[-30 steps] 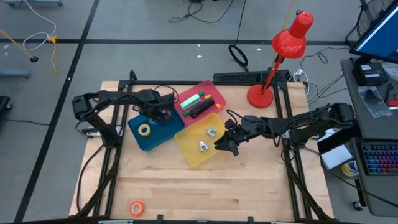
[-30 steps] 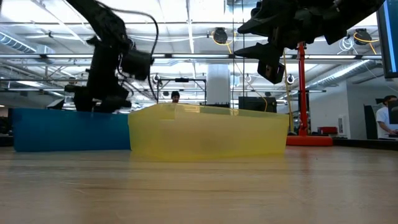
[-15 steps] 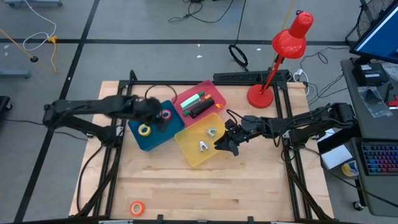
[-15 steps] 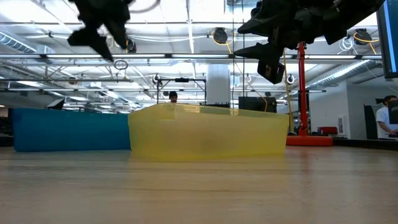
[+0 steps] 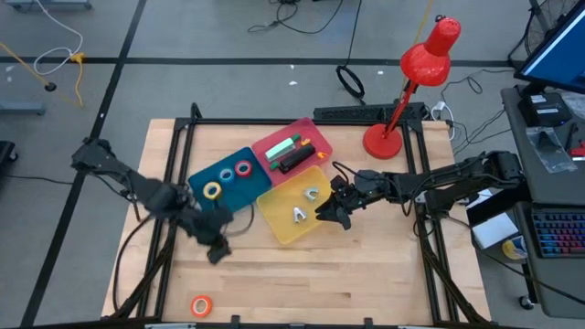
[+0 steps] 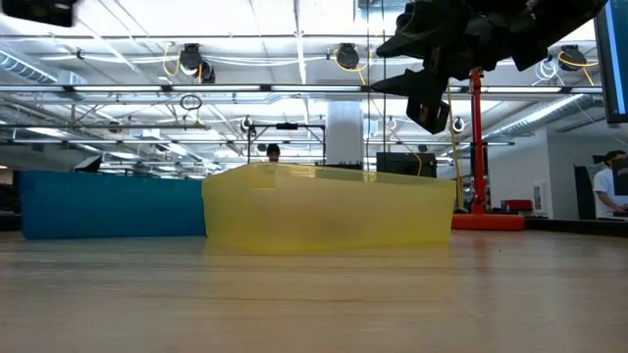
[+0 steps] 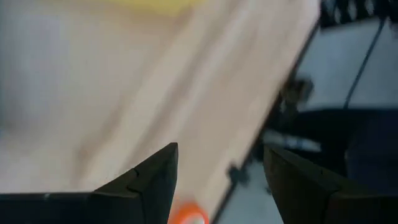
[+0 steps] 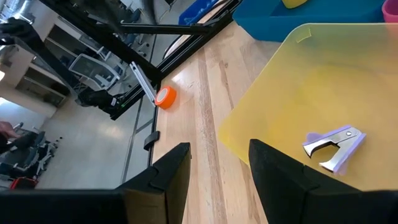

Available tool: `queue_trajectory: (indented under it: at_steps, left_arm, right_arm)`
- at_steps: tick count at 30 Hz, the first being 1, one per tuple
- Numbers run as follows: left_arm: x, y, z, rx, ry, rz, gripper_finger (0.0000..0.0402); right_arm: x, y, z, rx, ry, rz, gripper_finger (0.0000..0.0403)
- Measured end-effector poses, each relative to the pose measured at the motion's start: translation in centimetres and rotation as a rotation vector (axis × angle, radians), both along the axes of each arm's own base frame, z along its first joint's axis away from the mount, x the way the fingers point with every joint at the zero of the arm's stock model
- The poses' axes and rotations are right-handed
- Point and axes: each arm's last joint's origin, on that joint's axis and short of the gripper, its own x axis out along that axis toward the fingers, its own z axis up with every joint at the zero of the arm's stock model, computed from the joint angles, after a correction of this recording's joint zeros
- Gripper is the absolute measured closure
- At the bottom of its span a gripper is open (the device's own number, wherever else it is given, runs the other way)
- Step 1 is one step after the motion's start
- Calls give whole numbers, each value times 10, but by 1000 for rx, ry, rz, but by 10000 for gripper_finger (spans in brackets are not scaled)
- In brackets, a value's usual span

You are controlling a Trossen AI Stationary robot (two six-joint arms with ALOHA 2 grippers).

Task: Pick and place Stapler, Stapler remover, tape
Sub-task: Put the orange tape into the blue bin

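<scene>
High view is showing the left gripper point(image 5: 218, 252) hanging over bare table point(image 5: 366, 283), fingers apart and gripping nothing, the orange tape point(image 5: 201, 305) lying near it by the table edge. Behind it, yellow, blue and red rolls are sitting in the blue bin point(image 5: 224, 183). The right gripper point(image 5: 331, 215) is hovering beside the yellow bin point(image 5: 294, 212), fingers parted and empty, two staple removers point(image 5: 299, 215) lying inside the bin.

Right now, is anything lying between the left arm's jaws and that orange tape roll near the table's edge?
Nothing visible: only bare wooden table lies between the left gripper, jaws open, and the orange tape roll.
</scene>
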Motion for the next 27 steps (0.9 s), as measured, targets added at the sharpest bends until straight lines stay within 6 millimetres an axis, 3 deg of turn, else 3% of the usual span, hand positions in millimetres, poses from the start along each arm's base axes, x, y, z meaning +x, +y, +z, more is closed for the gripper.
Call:
queue_trajectory:
  at_steps: [6, 13, 21, 27]
  left_arm:
    - [-3, -40, -22, -48, 158, -123, 167]
    - [-3, -80, -61, 52, 299, -235, 167]
    - [-6, -107, -99, 33, 511, -340, 167]
    - [-17, -123, -112, -1, 640, -344, 167]
  right_arm:
    - [0, 0, 0, 1, 1, 0, 245]
    - [0, 0, 0, -6, -1, 3, 245]
    - [0, 0, 0, -52, -16, 19, 245]
    - [0, 0, 0, -52, -16, 19, 245]
